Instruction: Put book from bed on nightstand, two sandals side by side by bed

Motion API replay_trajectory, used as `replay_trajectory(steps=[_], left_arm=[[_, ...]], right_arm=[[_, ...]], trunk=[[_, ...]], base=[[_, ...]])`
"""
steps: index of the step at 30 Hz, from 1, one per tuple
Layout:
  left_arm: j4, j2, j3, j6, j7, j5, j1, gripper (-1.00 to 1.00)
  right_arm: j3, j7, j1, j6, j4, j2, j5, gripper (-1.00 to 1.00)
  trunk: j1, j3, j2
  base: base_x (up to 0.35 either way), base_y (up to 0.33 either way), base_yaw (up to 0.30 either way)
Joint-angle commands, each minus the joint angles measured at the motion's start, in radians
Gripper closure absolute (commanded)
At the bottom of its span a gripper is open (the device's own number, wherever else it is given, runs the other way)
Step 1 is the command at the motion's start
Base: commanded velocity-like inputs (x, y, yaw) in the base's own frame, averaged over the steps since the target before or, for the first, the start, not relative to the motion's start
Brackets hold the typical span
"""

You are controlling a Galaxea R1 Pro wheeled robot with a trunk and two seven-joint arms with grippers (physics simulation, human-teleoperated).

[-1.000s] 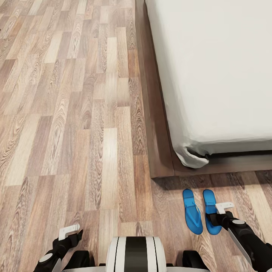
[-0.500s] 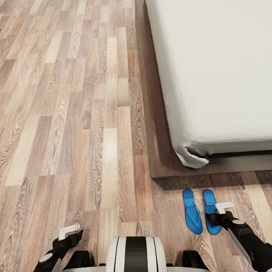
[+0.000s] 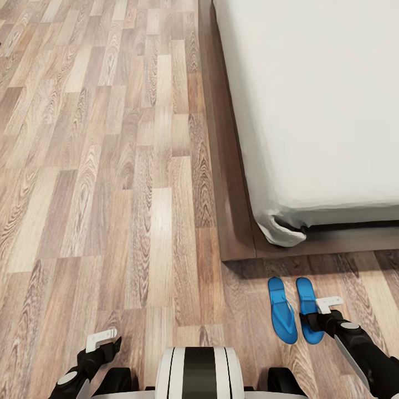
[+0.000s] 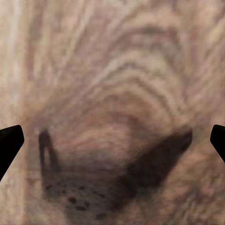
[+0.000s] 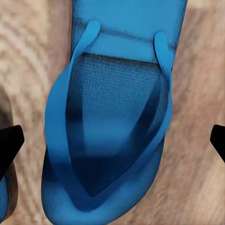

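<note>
Floor [image 3: 111, 166]: wood planks, covering the head view from 7 through 12 o'clock.
Left gripper [image 3: 102, 339]: at about 7 o'clock in the head view, low over bare planks, well apart from the sandals. In the left wrist view [image 4: 112, 140] its two dark fingertips [image 4: 9, 140] sit at opposite edges with blurred wood grain and shadow between them — spread wide, holding nothing.
Robot base [image 3: 198, 371]: white with a dark band, at 6 o'clock.
Bed [image 3: 233, 221]: dark brown frame with a light-grey mattress [image 3: 316, 111], taking up the 1 to 3 o'clock part of the head view; its near corner lies toward 4 o'clock.
Left sandal [image 3: 282, 310]: bright blue, flat on the floor at about 5 o'clock, near the bed's corner, heel end toward the frame.
Right sandal [image 3: 307, 310]: just beside the first and parallel to it — a narrow strip of floor between them. In the right wrist view [image 5: 115, 122] its straps and footbed sit directly ahead.
Right gripper [image 3: 327, 310]: at 5 o'clock, over the right sandal's outer edge. Its dark fingertips [image 5: 9, 145] stand far apart at the edges of the right wrist view, the sandal lying between them; whether they touch it cannot be told.
</note>
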Motion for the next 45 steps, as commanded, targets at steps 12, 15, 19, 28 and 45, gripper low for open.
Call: replay_trajectory(steps=[12,15,19,28,45], left_arm=[[-0.001,0.000,0.002,0.003,-0.005,0.010,0.000,-1.00],[-0.001,0.000,0.002,0.003,-0.005,0.010,0.000,-1.00],[-0.002,0.000,0.002,0.004,-0.005,0.010,0.000,-1.00],[-0.001,0.000,0.002,0.004,-0.005,0.010,0.000,-1.00],[0.000,-0.002,0.001,0.006,-0.005,0.011,0.000,-1.00]], right_arm=[[0.003,-0.002,0.000,0.005,-0.001,-0.001,-0.010,-1.00],[0.003,-0.002,0.000,0.005,-0.001,-0.001,-0.010,-1.00],[0.003,-0.002,0.000,0.005,-0.001,-0.001,-0.010,-1.00],[0.003,-0.002,0.000,0.005,-0.001,-0.001,-0.010,-1.00],[-0.003,0.009,0.001,0.005,-0.021,-0.005,-0.025,-1.00]], trunk=[[0.000,0.000,0.000],[-0.001,0.003,0.000],[-0.002,0.019,0.001],[-0.006,0.054,0.003],[-0.014,0.119,0.007]], base=[[0.000,0.000,0.000],[0.000,0.000,0.000],[0.000,0.000,0.000],[0.000,0.000,0.000],[0.000,0.000,0.000]])
